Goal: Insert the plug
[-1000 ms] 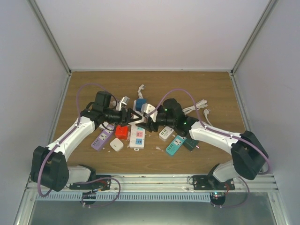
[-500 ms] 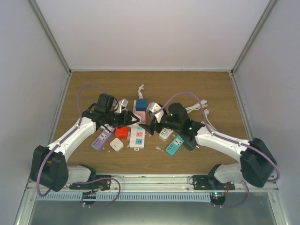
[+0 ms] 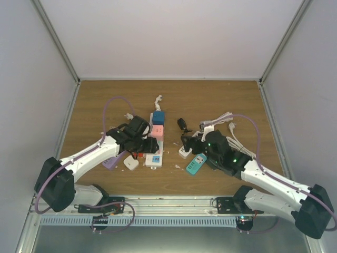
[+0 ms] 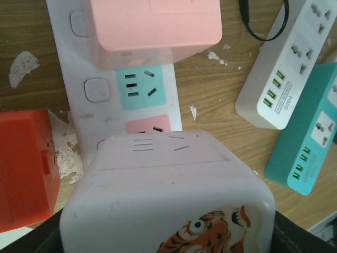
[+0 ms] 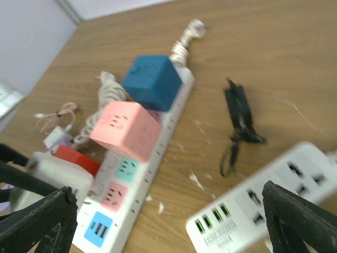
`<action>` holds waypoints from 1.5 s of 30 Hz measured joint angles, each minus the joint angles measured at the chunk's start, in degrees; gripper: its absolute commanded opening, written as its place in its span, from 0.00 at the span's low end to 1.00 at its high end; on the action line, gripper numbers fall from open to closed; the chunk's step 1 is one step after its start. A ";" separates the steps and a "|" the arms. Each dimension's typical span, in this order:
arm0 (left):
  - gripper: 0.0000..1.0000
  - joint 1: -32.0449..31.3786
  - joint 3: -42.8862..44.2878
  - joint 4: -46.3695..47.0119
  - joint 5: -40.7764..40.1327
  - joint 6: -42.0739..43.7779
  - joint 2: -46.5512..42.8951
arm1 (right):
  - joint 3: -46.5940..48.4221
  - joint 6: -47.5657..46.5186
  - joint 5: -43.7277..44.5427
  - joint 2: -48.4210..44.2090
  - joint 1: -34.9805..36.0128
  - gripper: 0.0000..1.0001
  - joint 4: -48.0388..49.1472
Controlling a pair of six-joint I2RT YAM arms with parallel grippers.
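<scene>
My left gripper is shut on a white cube plug with a tiger sticker. It holds the plug just above the near end of the long white power strip. In the left wrist view the strip's free teal socket and pink socket lie just beyond the plug. A pink cube and a blue cube sit plugged in farther along the strip. My right gripper is open and empty, to the right of the strip over a small white strip.
A red cube lies left of the strip, with a purple strip and a small white adapter nearby. A teal strip, a black cable and white cords lie to the right.
My left gripper has moved straight down over the white strip with the white cube. My right arm has pulled back to the right and nearer.
</scene>
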 measured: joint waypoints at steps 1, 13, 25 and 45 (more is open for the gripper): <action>0.41 -0.70 0.00 -0.09 -0.83 -0.15 0.20 | -0.57 2.14 1.01 -0.90 0.00 0.95 -1.51; 0.41 -7.43 4.31 -2.47 -7.72 -1.55 7.67 | -4.15 13.38 8.28 -4.61 0.00 0.98 -8.90; 0.41 -8.09 11.89 -7.13 -12.55 -4.26 12.61 | -4.15 12.46 14.49 1.36 -0.42 0.99 -8.11; 0.41 -8.09 14.53 -10.88 -13.05 -6.60 16.74 | -4.17 6.97 17.49 4.61 -1.79 1.00 -4.79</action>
